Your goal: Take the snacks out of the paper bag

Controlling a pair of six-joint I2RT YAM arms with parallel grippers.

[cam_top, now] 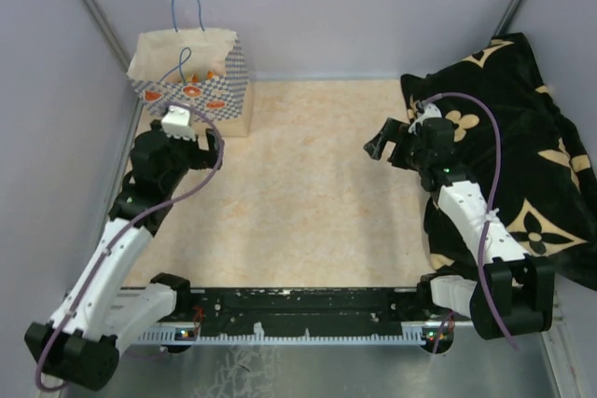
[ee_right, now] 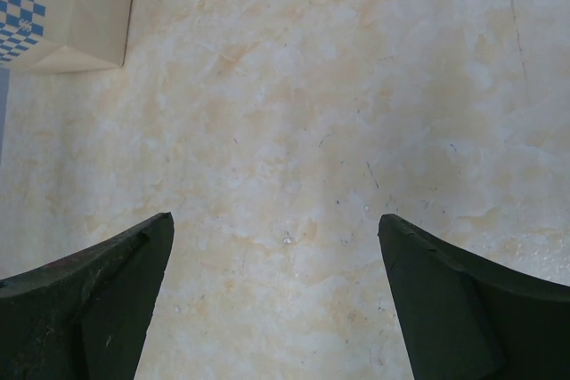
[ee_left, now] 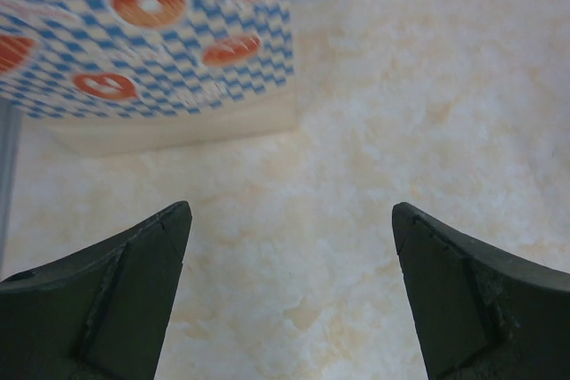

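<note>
The beige marbled worktop (cam_top: pixel 308 193) fills the middle of the scene, and no packet is seen lying on it, so the task appears to be at its very start, with nothing taken out yet. A black cloth (cam_top: pixel 546 137) with gold flower marks is heaped along the right side, under the right arm. The paper bag (cam_top: pixel 191 95) stands upright in the far left corner, mouth open upward and blue cord handles raised. The left gripper (ee_left: pixel 289 220) hovers high just in front of the bag, its fingers (ee_left: pixel 107 291) spread wide and holding nothing. The right gripper (ee_right: pixel 276 224) hangs over bare worktop well apart from the bag, its fingers (ee_right: pixel 89 300) likewise wide and empty. Small orange tips at the bag's mouth (cam_top: pixel 198 75) are probably the snacks, though too small to tell; all of them seem left to remove.
</note>
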